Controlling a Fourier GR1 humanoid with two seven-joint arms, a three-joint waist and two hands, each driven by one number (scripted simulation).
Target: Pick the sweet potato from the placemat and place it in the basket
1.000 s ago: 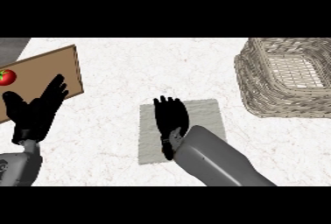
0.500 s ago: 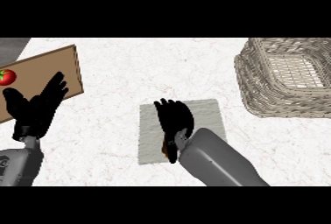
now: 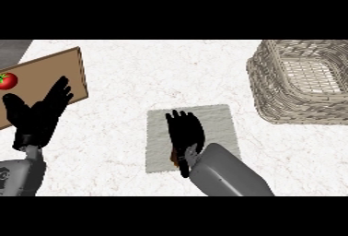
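The grey placemat [image 3: 217, 124] lies at the middle of the counter. My right hand [image 3: 185, 131] is laid over it, fingers straight and pointing away from me. Only a brown sliver of the sweet potato [image 3: 174, 159] shows, at the left of the palm beside the thumb; the hand hides the rest. The fingers are not curled round it. The wicker basket [image 3: 272, 99] stands at the far right with nothing visible inside. At the left edge my left hand [image 3: 37, 117] rests open, fingers up.
A wooden cutting board [image 3: 48, 73] lies at the far left with a red tomato [image 3: 7, 80] on it, partly behind my left hand. White marble counter [image 3: 156, 69] stretches between the placemat and the basket.
My right hand has drawn back toward me and lower over the placemat. A brown edge of the sweet potato now shows beside the palm. The left hand has not moved.
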